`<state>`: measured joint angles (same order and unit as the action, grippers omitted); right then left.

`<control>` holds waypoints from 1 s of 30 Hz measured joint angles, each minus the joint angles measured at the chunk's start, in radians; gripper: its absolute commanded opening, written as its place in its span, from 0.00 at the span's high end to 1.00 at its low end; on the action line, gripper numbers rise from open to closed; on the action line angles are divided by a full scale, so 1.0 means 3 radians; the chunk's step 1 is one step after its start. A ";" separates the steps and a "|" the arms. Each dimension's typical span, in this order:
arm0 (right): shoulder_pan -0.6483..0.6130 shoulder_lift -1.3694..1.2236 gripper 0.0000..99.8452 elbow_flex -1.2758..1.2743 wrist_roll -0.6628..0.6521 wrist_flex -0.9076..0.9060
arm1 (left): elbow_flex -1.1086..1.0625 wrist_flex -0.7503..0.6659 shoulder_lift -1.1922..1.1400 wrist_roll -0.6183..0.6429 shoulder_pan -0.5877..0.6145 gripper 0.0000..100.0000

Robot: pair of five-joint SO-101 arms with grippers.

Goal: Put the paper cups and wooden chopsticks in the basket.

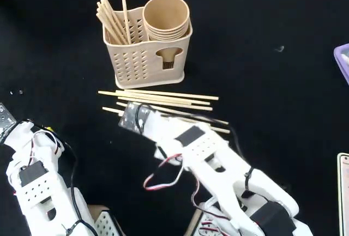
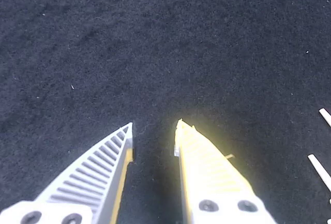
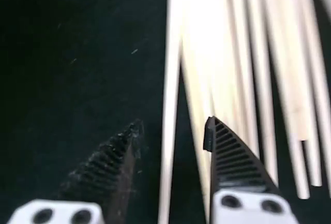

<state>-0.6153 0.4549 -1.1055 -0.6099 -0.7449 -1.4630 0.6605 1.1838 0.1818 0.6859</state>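
- A beige perforated plastic basket (image 1: 144,61) with two compartments stands at 12 o'clock on the black cloth-covered desk (image 1: 272,110).
- A stack of brown paper cups (image 1: 166,17) sits in the basket's 3 o'clock compartment. A bundle of pale wooden chopsticks (image 1: 112,20) stands leaning in the 9 o'clock one.
- More loose wooden chopsticks (image 1: 163,98) lie flat on the desk just at 6 o'clock of the basket. They are fanned roughly crosswise and lie apart from its wall.
- The right white arm's gripper (image 3: 173,124) reaches in from 5 o'clock and hangs low over the 9 o'clock ends of the loose sticks.
- Its dark ridged fingers (image 3: 238,162) are spread. A single chopstick (image 3: 168,79) runs through the gap between them, not pinched, and the rest of the pile lies beside and under one finger.
- The left white arm's gripper (image 2: 154,125) sits at 8 o'clock over bare cloth, well apart from the basket.
- Its fingers (image 2: 207,172), one grey and one yellow, are parted with nothing between them.
- A purple container edge (image 1: 342,61) shows at 3 o'clock.
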 measured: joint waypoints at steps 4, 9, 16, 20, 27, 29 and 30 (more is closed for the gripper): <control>0.0010 0.0000 0.80 -0.0031 -0.0020 0.0143 | 0.0000 0.0000 0.0000 0.0000 0.0000 0.86; 0.0220 -0.0251 0.80 -0.0031 -0.0245 0.0414 | 0.0000 0.0000 0.0000 0.0000 0.0000 0.86; 0.0292 -0.0644 0.95 0.0235 -0.0297 0.0297 | 0.0000 0.0000 0.0000 0.0000 0.0000 0.86; 0.0297 -0.0650 0.99 0.0312 -0.0297 0.0230 | 0.0000 0.0000 0.0000 0.0000 0.0000 0.86; 0.0292 -0.0542 0.99 0.0312 -0.0297 0.0143 | 0.0000 0.0000 0.0000 0.0000 -0.0015 0.86; 0.0281 -0.0430 0.99 0.0307 -0.0297 0.0031 | 0.0000 0.0000 0.0000 0.0000 -0.0015 0.86; 0.0281 -0.0358 0.99 0.0307 -0.0297 -0.0020 | 0.0000 0.0000 0.0000 0.0000 -0.0015 0.86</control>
<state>-0.5309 0.3475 -1.0134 -0.6989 -0.7511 -1.4630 0.6605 1.1838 0.1818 0.6813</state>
